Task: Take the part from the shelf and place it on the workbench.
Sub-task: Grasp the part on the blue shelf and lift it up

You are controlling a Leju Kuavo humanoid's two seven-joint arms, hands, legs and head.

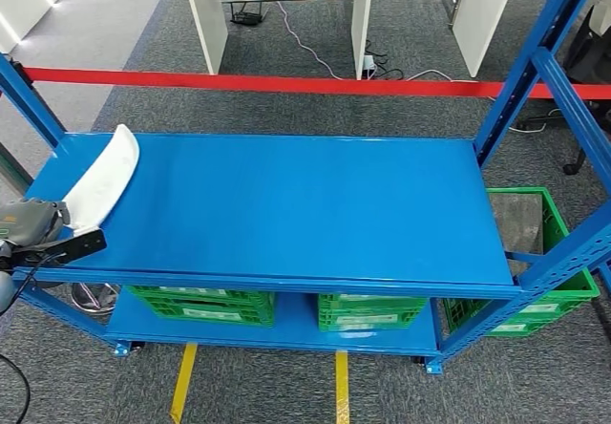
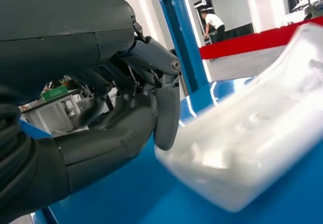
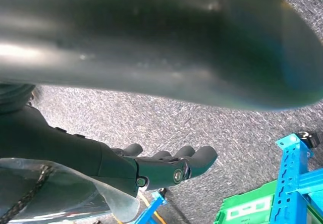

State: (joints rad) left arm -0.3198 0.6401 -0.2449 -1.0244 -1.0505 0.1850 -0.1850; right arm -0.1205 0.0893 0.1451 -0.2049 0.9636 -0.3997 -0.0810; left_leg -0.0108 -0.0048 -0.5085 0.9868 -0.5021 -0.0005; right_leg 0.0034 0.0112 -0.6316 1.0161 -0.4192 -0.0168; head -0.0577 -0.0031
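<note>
- White curved plastic part (image 1: 103,180) lying on the top deck of the blue shelf (image 1: 288,209), far left end, long axis running from the front-left edge back toward the rear rail.
- Near end of the part lying toward the front-left corner, right where the left hand (image 1: 32,225) comes in.
- Left hand at the shelf's front-left edge, grey wrist cover and a dark wrist bracket stretched along the front lip.
- Close up from the left wrist: left hand (image 2: 125,108) curled, thick thumb (image 2: 167,115) pressed down against the near edge of the white part (image 2: 251,148).
- Cannot tell whether the fingers beneath actually clamp the part or merely touch it; underside hidden by the thumb and palm.
- Part resting flat on the blue deck, glossy, shallow moulded ribs on the inner face.
- Right hand (image 3: 167,166) hanging low over grey carpet (image 3: 236,128), fingers extended side by side, nothing between them.
- Green crate (image 3: 247,209) and a blue shelf post (image 3: 291,178) just beyond the right hand's fingertips.
- Green crates (image 1: 201,305) lined up on the lower tier under the deck, another (image 1: 537,252) at the right end.
- Red barrier tape (image 1: 288,84) stretched behind the shelf; yellow floor lines (image 1: 183,381) in front.
- A person (image 2: 213,24) bending over far back in the left wrist view.
</note>
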